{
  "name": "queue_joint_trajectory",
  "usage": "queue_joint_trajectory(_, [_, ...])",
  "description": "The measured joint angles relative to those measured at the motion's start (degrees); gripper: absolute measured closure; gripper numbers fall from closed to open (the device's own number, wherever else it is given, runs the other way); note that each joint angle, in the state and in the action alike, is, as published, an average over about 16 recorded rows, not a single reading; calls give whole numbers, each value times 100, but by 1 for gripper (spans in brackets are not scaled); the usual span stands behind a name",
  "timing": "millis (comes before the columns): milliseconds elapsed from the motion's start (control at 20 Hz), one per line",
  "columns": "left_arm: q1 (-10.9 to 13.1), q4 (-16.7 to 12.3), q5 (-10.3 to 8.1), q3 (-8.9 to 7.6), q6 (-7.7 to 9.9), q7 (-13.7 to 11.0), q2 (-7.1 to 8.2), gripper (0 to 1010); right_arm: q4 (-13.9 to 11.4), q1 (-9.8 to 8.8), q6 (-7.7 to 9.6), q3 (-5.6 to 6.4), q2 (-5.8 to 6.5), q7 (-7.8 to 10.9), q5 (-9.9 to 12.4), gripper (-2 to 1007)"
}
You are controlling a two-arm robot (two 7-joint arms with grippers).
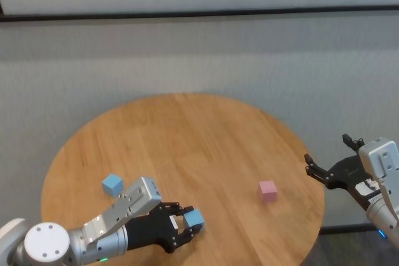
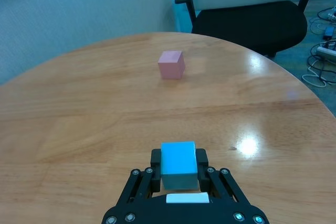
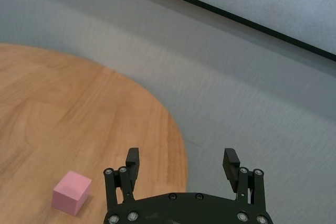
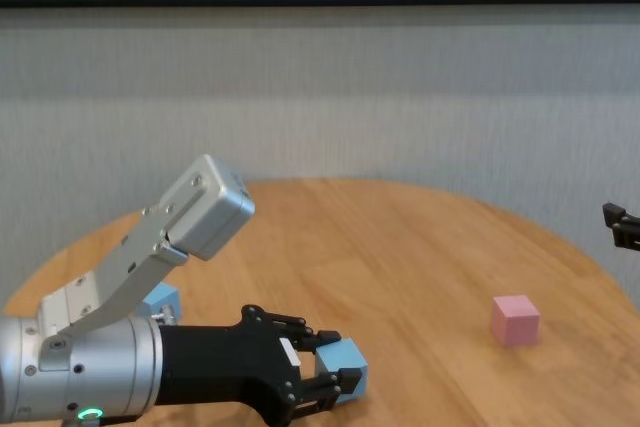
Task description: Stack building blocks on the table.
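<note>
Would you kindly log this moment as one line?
left gripper: opening around blue block | right gripper: open, off-table | pink block: on table

head cam high, looks down on table [image 1: 187,135]; chest cam low; both share pink block [image 1: 267,190].

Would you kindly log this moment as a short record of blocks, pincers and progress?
block being let go: light blue cube, in the opening left pincer over the table near its front edge
loose blocks: second blue cube at left; pink cube at right, both on the wood
right pincer: open, off the table's right edge
stack: none yet
</note>
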Motion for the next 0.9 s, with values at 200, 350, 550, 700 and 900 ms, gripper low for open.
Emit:
queue_joint_trajectory(200, [-10,9,17,1,-2,13,-1,536,0,0,0,0,0,0,0,1])
queue_joint_trajectory(350, [-15,8,29,-3,-3,27,0,476,0,0,0,0,0,0,0,1])
queue_joint_trajectory(550, [-3,-50,19,-36,4,52,18,363,0,0,0,0,0,0,0,1])
queue_joint_trajectory(700, [26,-166,-30,-94,24,71,52,262,0,0,0,0,0,0,0,1])
queue_joint_trajectory(900, [68,-360,-130,-200,56,105,112,147,0,0,0,0,0,0,0,1])
